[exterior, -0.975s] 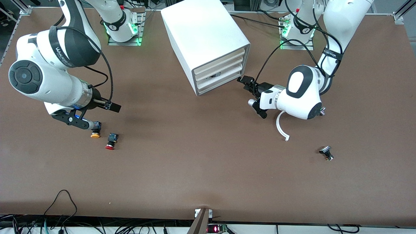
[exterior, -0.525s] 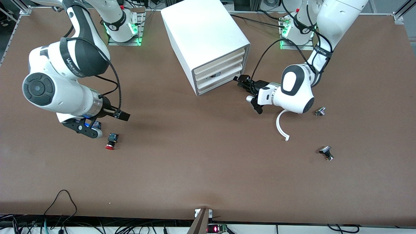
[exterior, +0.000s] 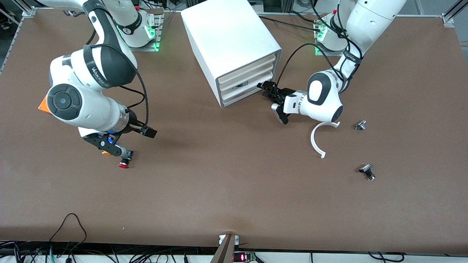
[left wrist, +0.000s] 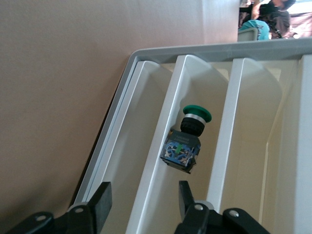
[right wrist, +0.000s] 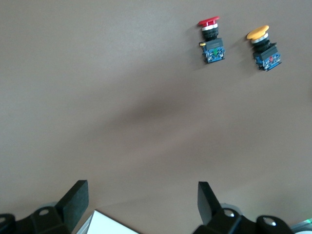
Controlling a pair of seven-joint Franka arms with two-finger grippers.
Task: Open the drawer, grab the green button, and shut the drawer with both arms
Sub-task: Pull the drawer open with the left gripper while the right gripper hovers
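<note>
Brown worktop [exterior: 226,190]: we hold our left gripper [exterior: 266,88], fingers spread, at the drawer [exterior: 245,84] front, facing the button [left wrist: 187,141]; right gripper [right wrist: 141,200] waits spread.

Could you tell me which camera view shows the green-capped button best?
The left wrist view: the green-capped button lies plainly inside a drawer, beyond the open left gripper. The front view shows only a dark speck there; the right wrist view shows none of it.

Two white jointed arms, black-banded.
Black cables are looping along both; green lights are glowing at bases; claws are black.
</note>
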